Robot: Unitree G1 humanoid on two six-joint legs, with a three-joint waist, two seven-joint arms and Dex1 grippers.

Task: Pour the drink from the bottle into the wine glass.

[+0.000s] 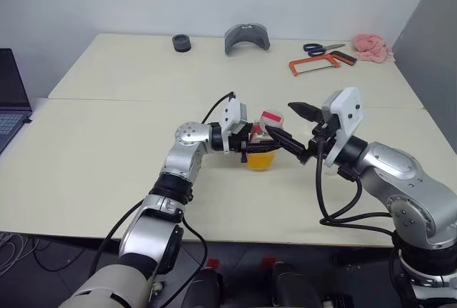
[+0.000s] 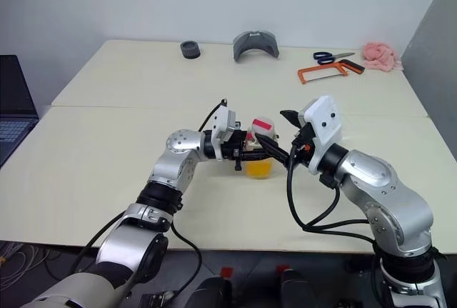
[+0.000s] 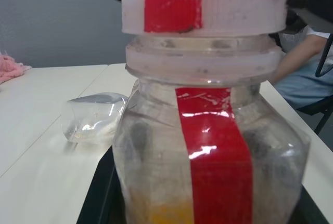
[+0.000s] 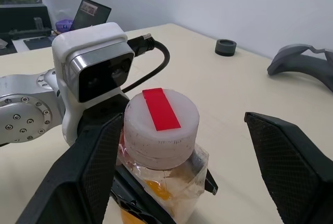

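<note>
My left gripper (image 1: 250, 143) is shut on the bottle (image 1: 265, 140), holding it upright over the middle of the table. The bottle is clear with a red stripe (image 3: 216, 151) and a white cap (image 4: 161, 125) with a red strip. The orange drink (image 1: 260, 160) lies in its lower part. My right gripper (image 1: 293, 126) is open at cap height, one finger on each side of the cap without touching it. Past the bottle, in the left wrist view, the wine glass (image 3: 93, 115) shows as a clear rounded bowl low on the table, seemingly tipped over, its stem hidden.
Along the far edge lie a black ring (image 1: 182, 42), a grey curved part (image 1: 247, 38), blue scissors (image 1: 323, 48), an orange hacksaw (image 1: 314, 65) and a pink cloth (image 1: 373, 47). A laptop (image 1: 11, 101) sits at the left. A person's arm (image 3: 296, 68) shows beyond the table's right end.
</note>
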